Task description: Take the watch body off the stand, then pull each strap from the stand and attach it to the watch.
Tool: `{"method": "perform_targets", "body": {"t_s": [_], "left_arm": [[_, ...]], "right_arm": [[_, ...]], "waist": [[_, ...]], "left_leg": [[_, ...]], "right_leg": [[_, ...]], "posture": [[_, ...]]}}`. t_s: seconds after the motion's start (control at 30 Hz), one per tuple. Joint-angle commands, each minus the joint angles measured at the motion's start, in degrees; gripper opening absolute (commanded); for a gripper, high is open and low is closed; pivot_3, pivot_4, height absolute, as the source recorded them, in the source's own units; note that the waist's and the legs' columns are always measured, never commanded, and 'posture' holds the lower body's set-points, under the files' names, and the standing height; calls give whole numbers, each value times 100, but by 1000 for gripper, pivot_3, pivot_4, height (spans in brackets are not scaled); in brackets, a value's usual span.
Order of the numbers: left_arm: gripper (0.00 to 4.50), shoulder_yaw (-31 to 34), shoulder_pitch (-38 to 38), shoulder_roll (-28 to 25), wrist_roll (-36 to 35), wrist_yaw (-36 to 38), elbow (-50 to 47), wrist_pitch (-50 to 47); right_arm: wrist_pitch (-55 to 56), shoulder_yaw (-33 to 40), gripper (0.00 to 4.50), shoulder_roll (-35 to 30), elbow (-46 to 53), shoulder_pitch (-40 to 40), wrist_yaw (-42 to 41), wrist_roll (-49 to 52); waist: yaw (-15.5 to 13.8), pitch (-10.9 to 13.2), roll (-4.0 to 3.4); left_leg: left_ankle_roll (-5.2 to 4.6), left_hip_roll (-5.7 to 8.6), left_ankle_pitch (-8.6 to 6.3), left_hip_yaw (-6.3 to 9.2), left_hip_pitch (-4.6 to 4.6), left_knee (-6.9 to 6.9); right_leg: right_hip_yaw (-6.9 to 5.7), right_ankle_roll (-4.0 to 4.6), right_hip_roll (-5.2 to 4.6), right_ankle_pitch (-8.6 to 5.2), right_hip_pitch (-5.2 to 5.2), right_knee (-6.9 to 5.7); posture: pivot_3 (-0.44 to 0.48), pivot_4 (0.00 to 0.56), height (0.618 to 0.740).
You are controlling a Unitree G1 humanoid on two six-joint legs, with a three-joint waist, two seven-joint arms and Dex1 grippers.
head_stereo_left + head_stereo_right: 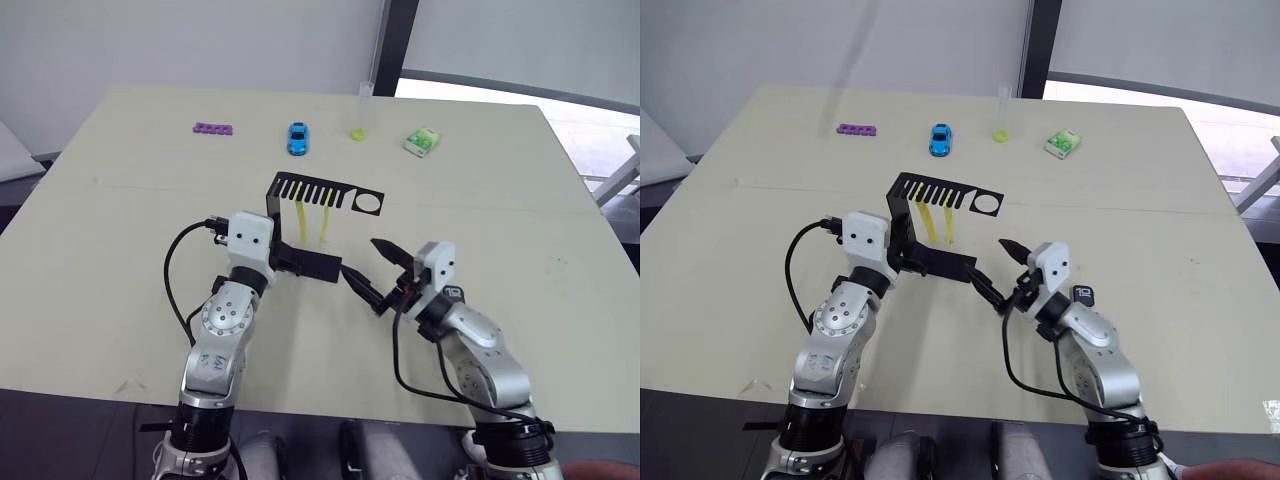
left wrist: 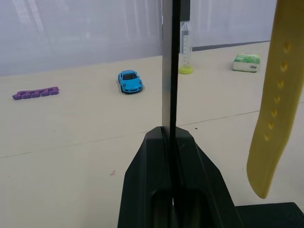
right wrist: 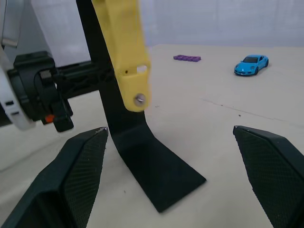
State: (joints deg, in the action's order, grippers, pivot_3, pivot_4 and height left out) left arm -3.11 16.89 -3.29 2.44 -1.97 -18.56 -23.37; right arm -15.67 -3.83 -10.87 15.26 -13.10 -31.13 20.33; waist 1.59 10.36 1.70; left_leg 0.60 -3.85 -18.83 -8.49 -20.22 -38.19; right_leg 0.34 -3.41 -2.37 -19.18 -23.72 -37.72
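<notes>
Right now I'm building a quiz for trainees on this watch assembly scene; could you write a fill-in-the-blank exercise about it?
1. The left end effector is shut on the black ____.
2. Two ____ straps hang from the slotted top plate.
3. The right end effector is ____, with nothing between its fingers.
4. At the far edge of the table, the blue toy car sits between the purple block strip and the clear ____.

Missing words: stand; yellow; open; tube

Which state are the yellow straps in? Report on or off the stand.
On: both straps hang from the stand top plate's slots.
</notes>
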Motion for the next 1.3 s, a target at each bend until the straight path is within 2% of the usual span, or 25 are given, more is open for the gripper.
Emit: {"method": "perform_targets", "body": {"t_s": [0.03,0.37,0.87,1.1,1.23,1.3], "left_arm": [[93,141,136,115,155,-291,-119,20],[93,66,171,319,206,-432,25,10],[93,33,136,265,242,-291,21,-11],[93,41,136,260,258,-274,11,-12],[0,50,137,269,260,-280,13,-17],[0,65,145,262,253,-275,32,-13]], "right_arm": [[-153,-120,4500,256,435,-194,488,-78],[-492,-540,4500,967,21,-671,1413,-608],[-75,-551,4500,1231,-538,-1149,1511,-962],[-42,-397,4500,1356,-696,-1282,1817,-1089],[-26,-397,3284,1394,-756,-1309,1786,-1064],[-23,-407,2205,1429,-785,-1342,1738,-1014]], "waist": [[3,0,0],[16,0,0],[18,0,0],[16,0,1],[20,0,1],[21,0,0]], "left_leg": [[0,-1,0,1,-1,0],[0,-1,0,0,-1,1],[-1,0,-1,1,-2,2],[-1,0,0,1,-3,3],[-1,-1,0,1,-3,4],[-1,-1,-1,1,-3,4]], "right_leg": [[-1,0,0,0,0,1],[-2,0,2,0,-2,1],[-3,0,0,0,-2,2],[-4,0,-2,0,-2,2],[-4,0,0,0,-2,2],[-3,0,0,0,-2,3]], "posture": [[0,150,740],[0,150,740],[0,150,740],[0,150,740],[0,150,740],[0,150,740]]}}
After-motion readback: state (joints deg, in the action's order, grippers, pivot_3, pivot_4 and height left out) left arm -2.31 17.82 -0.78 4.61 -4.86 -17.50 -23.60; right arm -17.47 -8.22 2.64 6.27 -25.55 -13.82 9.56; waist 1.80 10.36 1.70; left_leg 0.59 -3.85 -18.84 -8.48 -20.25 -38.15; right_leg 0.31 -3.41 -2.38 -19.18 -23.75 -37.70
